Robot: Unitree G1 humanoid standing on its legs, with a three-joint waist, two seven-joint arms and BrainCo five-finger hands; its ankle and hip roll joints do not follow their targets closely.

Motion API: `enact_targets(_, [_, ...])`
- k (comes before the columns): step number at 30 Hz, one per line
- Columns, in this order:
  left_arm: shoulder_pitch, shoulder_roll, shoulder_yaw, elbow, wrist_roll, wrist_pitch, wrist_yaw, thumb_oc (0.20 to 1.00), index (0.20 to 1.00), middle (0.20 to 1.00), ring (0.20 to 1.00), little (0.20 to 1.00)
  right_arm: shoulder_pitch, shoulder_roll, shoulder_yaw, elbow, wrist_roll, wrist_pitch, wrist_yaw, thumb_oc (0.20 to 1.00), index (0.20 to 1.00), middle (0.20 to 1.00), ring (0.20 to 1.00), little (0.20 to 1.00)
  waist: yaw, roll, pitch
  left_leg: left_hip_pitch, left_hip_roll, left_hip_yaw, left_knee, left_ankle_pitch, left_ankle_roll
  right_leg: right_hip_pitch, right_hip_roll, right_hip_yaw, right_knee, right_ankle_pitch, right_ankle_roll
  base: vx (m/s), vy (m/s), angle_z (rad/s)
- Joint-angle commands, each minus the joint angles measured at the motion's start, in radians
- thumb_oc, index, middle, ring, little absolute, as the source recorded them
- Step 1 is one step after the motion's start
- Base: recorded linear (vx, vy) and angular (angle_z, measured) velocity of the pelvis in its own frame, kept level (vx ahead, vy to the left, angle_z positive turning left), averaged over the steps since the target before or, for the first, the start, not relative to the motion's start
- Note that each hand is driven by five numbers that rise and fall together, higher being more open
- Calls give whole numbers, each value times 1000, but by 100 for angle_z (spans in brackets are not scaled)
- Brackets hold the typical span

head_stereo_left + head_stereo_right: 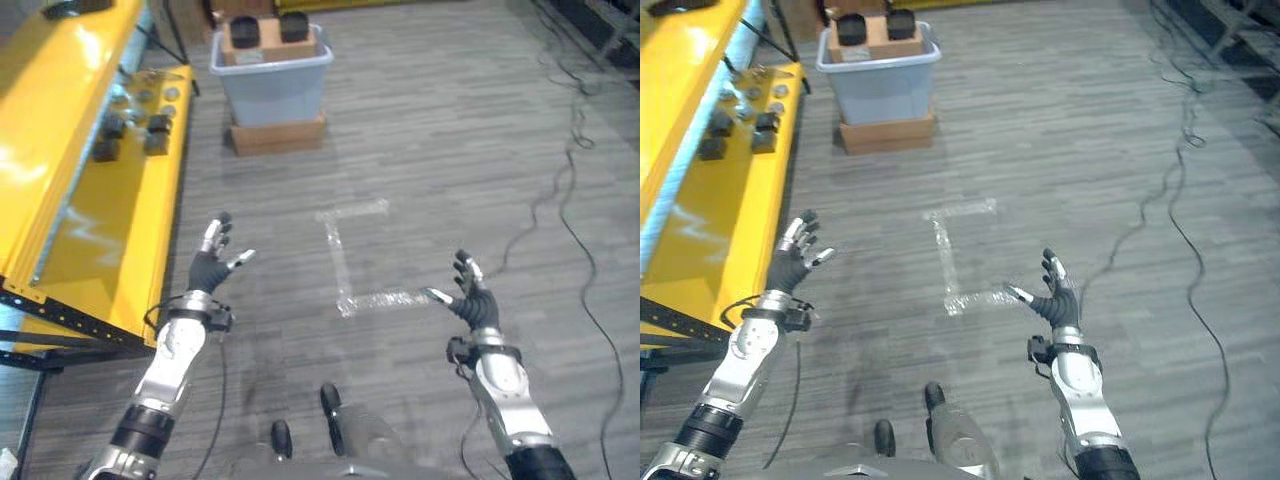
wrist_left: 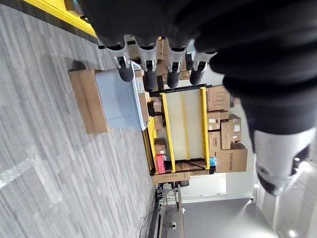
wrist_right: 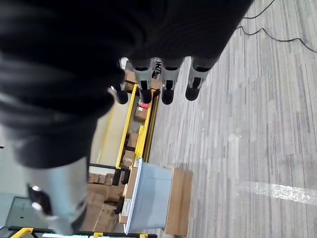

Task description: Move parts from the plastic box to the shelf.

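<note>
Two hands, left (image 1: 210,268) and right (image 1: 470,295), spread wide, holding nothing. Black parts (image 1: 262,30) waiting in grey plastic box (image 1: 270,85) on cardboard, beside yellow metal shelf's (image 1: 95,190) far part. Likely approach; reaching next.

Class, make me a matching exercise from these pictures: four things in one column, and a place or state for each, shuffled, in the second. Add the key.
Things:
1. plastic box
2. yellow shelf
3. left robot hand
4. tape corner

Places or states:
A. on the floor between the two hands
B. open and empty
C. along the robot's left side
D. stands on a flat cardboard box

Pairs: 1-D, 2-C, 3-B, 4-A
</note>
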Motion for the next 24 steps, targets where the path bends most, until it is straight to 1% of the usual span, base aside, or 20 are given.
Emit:
enact_targets(1, [-15,16,19,1,-23,-57,-15,1000,1000,1000,1000,1000,4,-96,-52,-52,-120,-21,-25,1000,1000,1000,1000,1000,-4,-22,-36,-63,-22,18,532,-59,-70,71,-13,41,1,-93,85,212,-165,30])
enact_targets(2, [-15,17,19,1,-23,-56,-15,1000,1000,1000,1000,1000,3,-95,-52,-53,-120,-21,-25,1000,1000,1000,1000,1000,-6,-24,-39,-71,-23,16,534,-55,-71,66,-15,40,-2,-88,85,163,-137,25])
enact_targets(3, [3,24,32,-14,-18,-63,-16,1000,1000,1000,1000,1000,10,-137,-68,-75,-151,-18,-31,1000,1000,1000,1000,1000,3,-49,-14,-160,-55,3,747,-1,-92,101,-36,63,-6,-99,58,98,-89,6])
enact_targets(4, [3,25,32,-15,-18,-63,-16,1000,1000,1000,1000,1000,10,-137,-69,-75,-151,-18,-31,1000,1000,1000,1000,1000,1,-46,-14,-167,-52,1,758,-4,-93,97,-32,61,-3,-100,57,179,-131,-12])
enact_targets(5, [10,20,33,-11,-20,-63,-14,1000,1000,1000,1000,1000,5,-146,-65,-66,-151,-12,-39,1000,1000,1000,1000,1000,9,-56,-8,-213,-57,2,823,-6,-86,114,-42,71,-8,-105,44,99,-82,-32])
enact_targets(7, [24,14,38,-8,-20,-49,-10,1000,1000,1000,1000,1000,3,-157,-57,-64,-182,10,-49,1000,1000,1000,1000,1000,36,-70,8,-299,-57,-2,844,-42,-54,134,-52,92,-3,-117,30,172,-99,-21])
enact_targets(8, [39,10,46,-8,-23,-45,-11,1000,1000,1000,1000,1000,4,-162,-56,-67,-201,13,-51,1000,1000,1000,1000,1000,47,-70,10,-320,-57,-17,794,-54,-41,144,-49,101,-11,-121,32,323,-63,-31])
enact_targets(9, [68,10,64,-9,-15,-40,-6,1000,1000,1000,1000,1000,2,-157,-50,-64,-226,19,-64,1000,1000,1000,1000,1000,71,-67,2,-321,-56,-33,631,-70,-28,168,-41,112,-43,-124,49,274,-31,-45])
enact_targets(10, [69,9,64,-9,-14,-40,-6,1000,1000,1000,1000,1000,2,-157,-49,-63,-227,19,-65,1000,1000,1000,1000,1000,73,-71,1,-314,-60,-30,621,-67,-28,172,-45,116,-47,-123,50,330,-7,-59])
enact_targets(11, [77,13,65,-4,-2,-37,0,1000,1000,1000,1000,1000,-4,-153,-45,-58,-246,20,-74,1000,1000,1000,1000,1000,85,-60,-3,-313,-56,-49,460,-68,-26,189,-32,119,-63,-137,60,232,5,-61])
enact_targets(12, [77,15,61,-1,1,-35,1,1000,1000,1000,1000,1000,-15,-152,-37,-54,-257,26,-81,1000,1000,1000,1000,1000,96,-59,-9,-303,-52,-52,279,-23,-25,205,-34,118,-87,-138,65,334,9,-46])
enact_targets(13, [73,9,53,11,-7,-32,6,1000,1000,1000,1000,1000,-25,-147,-25,-43,-266,33,-90,1000,1000,1000,1000,1000,106,-44,-14,-315,-34,-64,169,24,-33,222,-17,117,-99,-150,69,353,-28,-39])
enact_targets(14, [60,-2,41,35,-5,-27,9,1000,1000,1000,1000,1000,-33,-145,-17,-22,-277,42,-100,1000,1000,1000,1000,1000,112,-45,-16,-302,-28,-60,64,72,-40,253,-18,108,-116,-162,69,389,-50,-15])
enact_targets(17, [61,-4,30,46,25,-13,2,1000,1000,1000,1000,1000,-18,-125,-11,-20,-304,49,-93,1000,1000,1000,1000,1000,101,-32,-29,-296,-15,7,17,81,-23,310,5,102,-98,-228,57,458,-2,12])
enact_targets(18, [69,-8,22,48,35,-4,-11,1000,1000,1000,1000,1000,11,-112,-14,-38,-321,56,-84,1000,1000,1000,1000,1000,97,-32,-52,-270,-23,27,-14,99,-9,333,-10,94,-83,-255,59,435,71,25])
enact_targets(20, [69,-7,14,57,43,-2,-14,1000,1000,1000,1000,1000,19,-108,-16,-40,-330,56,-85,1000,1000,1000,1000,1000,97,-43,-68,-263,-36,36,-6,89,-2,344,-23,87,-70,-271,68,344,54,9])
enact_targets(21, [68,-5,13,65,44,3,-15,1000,1000,1000,1000,1000,20,-102,-16,-42,-331,60,-83,1000,1000,1000,1000,1000,98,-49,-74,-254,-40,47,0,77,3,343,-30,82,-46,-267,82,495,43,14])
enact_targets(22, [58,1,8,86,55,10,-15,1000,1000,1000,1000,1000,19,-92,-16,-39,-333,62,-76,1000,1000,1000,1000,1000,94,-69,-77,-215,-61,55,10,35,13,318,-48,73,81,-216,141,336,16,13])
enact_targets(23, [57,1,9,86,55,10,-15,1000,1000,1000,1000,1000,18,-92,-16,-39,-333,62,-76,1000,1000,1000,1000,1000,95,-66,-78,-218,-57,55,8,39,11,314,-44,74,81,-212,140,310,8,15])
enact_targets(24, [50,8,14,90,57,15,-12,1000,1000,1000,1000,1000,13,-92,-10,-39,-339,67,-70,1000,1000,1000,1000,1000,90,-72,-68,-196,-67,53,17,16,23,263,-56,78,196,-131,182,125,-9,7])
